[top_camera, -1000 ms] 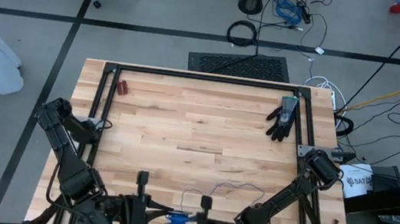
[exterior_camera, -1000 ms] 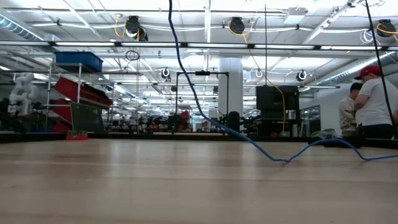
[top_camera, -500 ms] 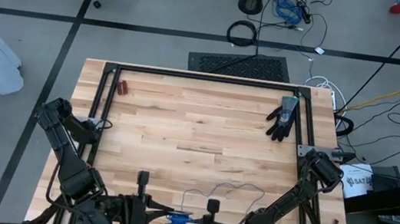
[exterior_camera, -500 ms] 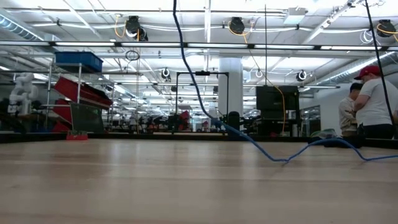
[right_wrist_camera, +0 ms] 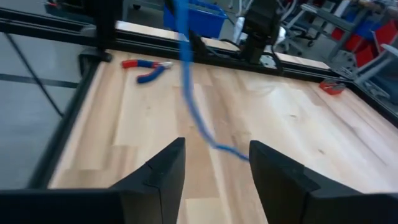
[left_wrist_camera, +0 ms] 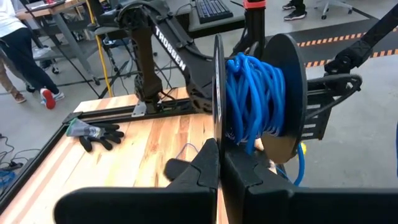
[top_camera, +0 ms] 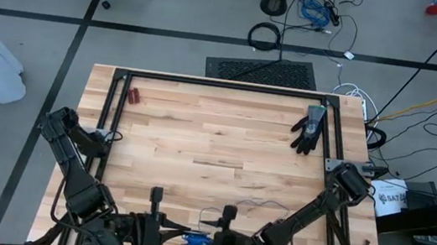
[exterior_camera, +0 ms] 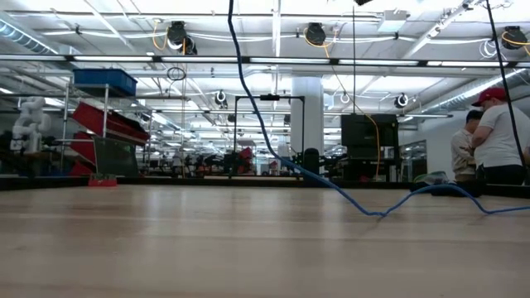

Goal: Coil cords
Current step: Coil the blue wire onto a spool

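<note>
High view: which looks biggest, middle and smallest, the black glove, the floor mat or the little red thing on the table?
1. Floor mat
2. Black glove
3. Little red thing

cord blurred, top cut off

One blue cord, one black glove, one red-handled pliers, two people, possibly more.
</note>
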`<state>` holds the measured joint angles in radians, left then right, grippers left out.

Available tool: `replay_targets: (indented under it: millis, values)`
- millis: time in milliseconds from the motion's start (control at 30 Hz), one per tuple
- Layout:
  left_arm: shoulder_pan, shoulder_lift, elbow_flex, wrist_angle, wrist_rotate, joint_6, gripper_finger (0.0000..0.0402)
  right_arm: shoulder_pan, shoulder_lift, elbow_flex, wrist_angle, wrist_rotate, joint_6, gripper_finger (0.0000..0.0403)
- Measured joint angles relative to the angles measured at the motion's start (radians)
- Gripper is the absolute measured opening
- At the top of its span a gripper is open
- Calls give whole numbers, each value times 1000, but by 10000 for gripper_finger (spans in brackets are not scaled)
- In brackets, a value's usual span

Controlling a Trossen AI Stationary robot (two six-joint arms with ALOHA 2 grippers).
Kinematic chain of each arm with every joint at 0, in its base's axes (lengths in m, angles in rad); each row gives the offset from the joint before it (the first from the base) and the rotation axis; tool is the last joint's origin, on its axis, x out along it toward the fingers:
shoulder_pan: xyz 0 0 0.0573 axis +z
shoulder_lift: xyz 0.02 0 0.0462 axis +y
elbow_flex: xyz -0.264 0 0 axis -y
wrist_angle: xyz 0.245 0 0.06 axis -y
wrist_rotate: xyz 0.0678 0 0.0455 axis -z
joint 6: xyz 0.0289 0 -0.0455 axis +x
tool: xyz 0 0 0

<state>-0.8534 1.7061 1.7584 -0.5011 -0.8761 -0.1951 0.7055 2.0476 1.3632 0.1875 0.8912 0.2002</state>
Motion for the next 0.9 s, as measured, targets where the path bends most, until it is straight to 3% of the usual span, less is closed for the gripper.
replay_targets:
  millis: [267,467,667,900]
  values:
    - [0,0,0,-1,0,1,6,-46,0,0,-36,-48,15,152]
    - [0,0,0,-2,0,2,6,-50,0,0,-100,-53,73,103]
    - [0,0,0,-2,0,2,6,-50,0,0,-100,-52,76,12]
    - [-2,0,0,-19,0,0,6,-24,0,0,-183,9,215,2]
